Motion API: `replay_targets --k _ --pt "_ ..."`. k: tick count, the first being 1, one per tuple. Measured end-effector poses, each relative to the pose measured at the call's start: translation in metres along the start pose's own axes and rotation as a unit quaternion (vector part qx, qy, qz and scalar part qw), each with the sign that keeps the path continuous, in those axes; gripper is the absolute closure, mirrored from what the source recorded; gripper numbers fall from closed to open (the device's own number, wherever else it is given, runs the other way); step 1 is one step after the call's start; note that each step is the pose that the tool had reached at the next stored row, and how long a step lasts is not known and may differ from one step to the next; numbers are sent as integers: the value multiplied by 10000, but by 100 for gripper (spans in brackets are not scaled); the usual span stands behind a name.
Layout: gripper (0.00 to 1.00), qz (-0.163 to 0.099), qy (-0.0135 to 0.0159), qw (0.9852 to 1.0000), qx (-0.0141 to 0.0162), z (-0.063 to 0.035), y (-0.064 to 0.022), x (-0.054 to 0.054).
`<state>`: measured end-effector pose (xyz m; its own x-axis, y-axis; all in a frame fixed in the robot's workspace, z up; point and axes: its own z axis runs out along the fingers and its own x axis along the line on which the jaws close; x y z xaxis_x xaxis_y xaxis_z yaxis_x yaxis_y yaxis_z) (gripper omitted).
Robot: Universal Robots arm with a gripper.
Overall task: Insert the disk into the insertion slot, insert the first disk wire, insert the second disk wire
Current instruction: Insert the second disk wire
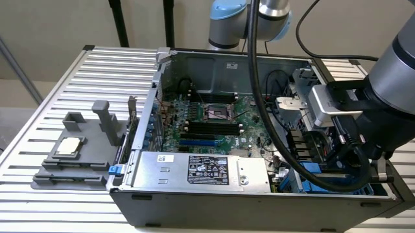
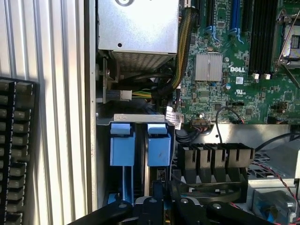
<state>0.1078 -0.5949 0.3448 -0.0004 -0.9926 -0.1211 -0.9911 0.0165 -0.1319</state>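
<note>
Two bright blue carrier brackets stand side by side in the grey metal drive bay (image 2: 131, 118), one (image 2: 121, 145) beside the other (image 2: 159, 146). Whichever of them frames the disk shows edge-on, with its silver body and label hidden. My gripper (image 2: 152, 206) hangs right over the bay, its black body close to the second bracket. A small dark part (image 2: 158, 187) sits between the fingers; I cannot tell whether they hold it. In the exterior view my wrist (image 1: 337, 109) hangs over the case's front corner on that view's right, above a patch of blue (image 1: 312, 169).
The silver power supply box (image 1: 194, 170) with a black label lies along the case's front wall. The green motherboard (image 1: 207, 124) fills the middle, and a thick black cable (image 1: 259, 97) drapes across it. A grey fixture (image 1: 77, 155) stands on the slatted table at the exterior view's left.
</note>
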Motion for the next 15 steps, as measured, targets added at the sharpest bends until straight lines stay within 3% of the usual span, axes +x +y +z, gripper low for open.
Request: replay_targets --k 15 --pt "84 -2 0 10000 7 41 6 5"
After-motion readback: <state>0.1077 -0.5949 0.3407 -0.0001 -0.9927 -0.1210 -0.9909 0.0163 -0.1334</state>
